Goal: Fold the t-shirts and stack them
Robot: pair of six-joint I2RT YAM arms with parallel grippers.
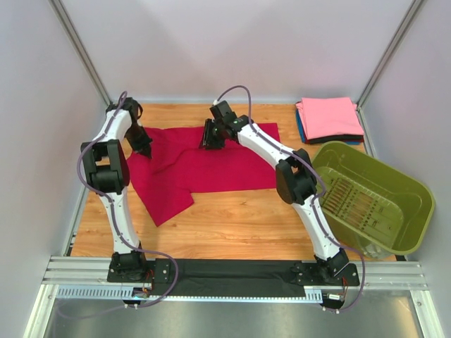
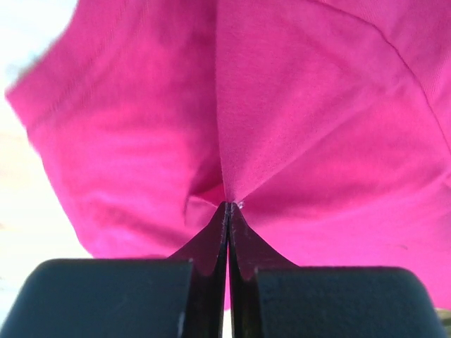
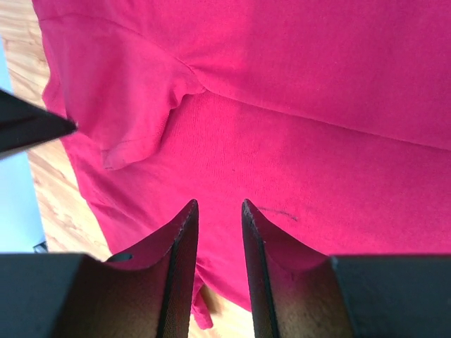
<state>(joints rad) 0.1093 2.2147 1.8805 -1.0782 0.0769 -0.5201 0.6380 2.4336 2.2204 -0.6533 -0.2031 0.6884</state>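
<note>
The red shirt (image 1: 211,169) lies rumpled on the desk (image 1: 232,225). Left jaws pinch its left side; right jaws, slightly spread, grip nothing. A 1-sided pull could drag and bunch it.

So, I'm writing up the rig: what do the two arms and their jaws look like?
The left arm and right arm match: white segments, black joint blocks, black bases. A thin purplish cable loops along each. The jaws are matte black wedges tapering to thin tips.
</note>
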